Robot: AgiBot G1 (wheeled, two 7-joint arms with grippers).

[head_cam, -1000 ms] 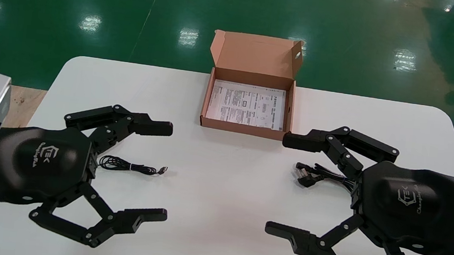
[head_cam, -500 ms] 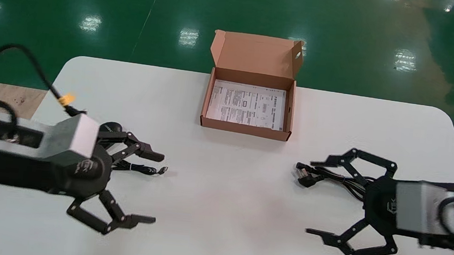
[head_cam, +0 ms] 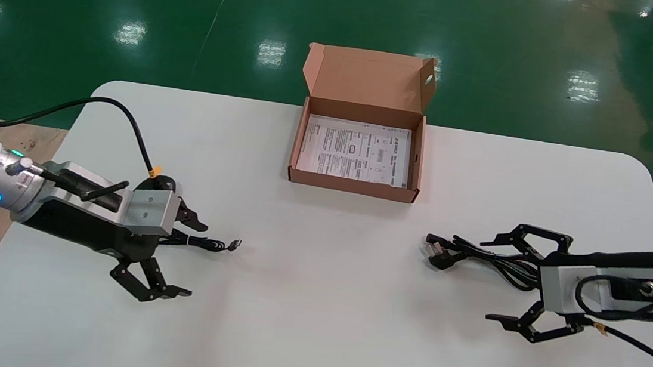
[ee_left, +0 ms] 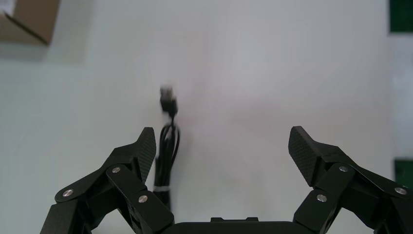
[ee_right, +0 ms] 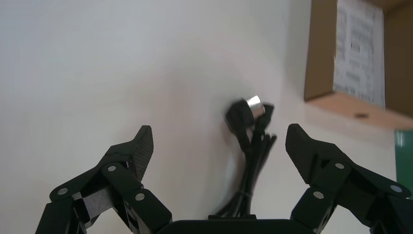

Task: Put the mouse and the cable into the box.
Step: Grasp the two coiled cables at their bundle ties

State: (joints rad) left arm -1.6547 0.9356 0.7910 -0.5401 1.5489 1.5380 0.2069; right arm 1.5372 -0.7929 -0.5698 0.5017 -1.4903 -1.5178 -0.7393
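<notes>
- A white worktop (head_cam: 315, 302) with rounded corners stands on a glossy green floor (head_cam: 139, 9).
- A shallow brown cardboard box (head_cam: 353, 185) sits at the middle of the worktop's far edge. Its lid (head_cam: 369, 77) stands open, out past that edge.
- A printed sheet (head_cam: 355, 150) lies flat on the box bottom. It has dense black text and small diagrams, but the print is too fine to read.
- The left end effector (head_cam: 194, 259) is low over the worktop near the left edge. Its fingers are spread wide and grip nothing.
- A thin cable (head_cam: 207, 244), black with a small plug, lies flat, its plug end pointing toward the worktop's middle.
- In the left wrist view the left end effector (ee_left: 222, 146) is spread wide. The thin cable (ee_left: 168, 141) lies just inside one finger, and I cannot tell whether they touch. Its coiled end is hidden under the end effector.
- The right end effector (head_cam: 486, 280) is low near the right edge, also wide open and empty.
- A thick cable bundle (head_cam: 475, 256), black with a chunky plug, lies between its fingers, closer to the one nearer the far edge. The plug points toward the worktop's middle.
- In the right wrist view the thick cable bundle (ee_right: 251, 146) runs back under the right end effector (ee_right: 220, 142), so its far end is hidden. The plug is blurred.
- Both wrist views show only a cut-off corner of the box.
</notes>
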